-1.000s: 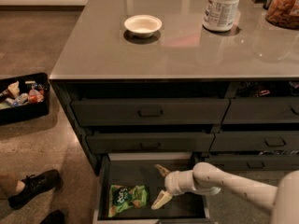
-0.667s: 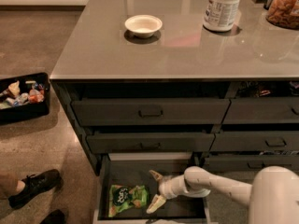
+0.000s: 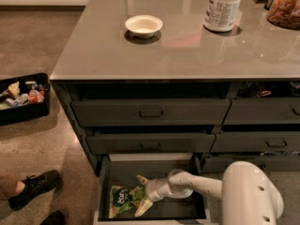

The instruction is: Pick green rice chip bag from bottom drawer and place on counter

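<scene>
The green rice chip bag (image 3: 123, 200) lies flat in the left part of the open bottom drawer (image 3: 197, 205). My gripper (image 3: 141, 192) reaches into the drawer from the right, fingers spread open. One fingertip sits above the bag's right end and the other is just past its lower right edge. The white arm (image 3: 211, 187) runs back to the lower right. The grey glossy counter (image 3: 187, 50) tops the cabinet above.
On the counter stand a white bowl (image 3: 144, 26), a white jar (image 3: 224, 7) and a jar of snacks (image 3: 284, 6) at the far right. A black bin (image 3: 23, 97) of packets sits on the floor at left. A person's black shoe (image 3: 35, 186) is at lower left.
My gripper has moved left across the drawer, from beside the bag to straddling its right end. The bag has not moved.
</scene>
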Robot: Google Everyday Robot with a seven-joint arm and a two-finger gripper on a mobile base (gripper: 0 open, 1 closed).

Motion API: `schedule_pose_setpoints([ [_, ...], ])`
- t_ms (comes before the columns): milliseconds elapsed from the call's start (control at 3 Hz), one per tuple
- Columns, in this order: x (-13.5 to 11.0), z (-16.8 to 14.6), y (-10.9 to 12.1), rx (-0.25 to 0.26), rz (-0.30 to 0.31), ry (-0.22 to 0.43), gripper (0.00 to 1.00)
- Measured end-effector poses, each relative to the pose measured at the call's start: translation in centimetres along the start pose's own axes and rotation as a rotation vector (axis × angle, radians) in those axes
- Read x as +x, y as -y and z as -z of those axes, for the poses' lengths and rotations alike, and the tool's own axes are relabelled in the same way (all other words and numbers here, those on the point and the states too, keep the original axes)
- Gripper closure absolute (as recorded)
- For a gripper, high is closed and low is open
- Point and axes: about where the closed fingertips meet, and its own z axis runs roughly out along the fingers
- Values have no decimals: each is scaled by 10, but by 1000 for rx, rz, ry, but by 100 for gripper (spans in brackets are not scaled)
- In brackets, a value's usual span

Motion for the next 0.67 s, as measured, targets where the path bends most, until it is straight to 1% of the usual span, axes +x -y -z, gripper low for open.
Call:
schedule_pose_setpoints([
  [333, 3, -26, 1, 4, 0, -12, 0],
  [667, 14, -45, 5, 41, -15, -50, 0],
])
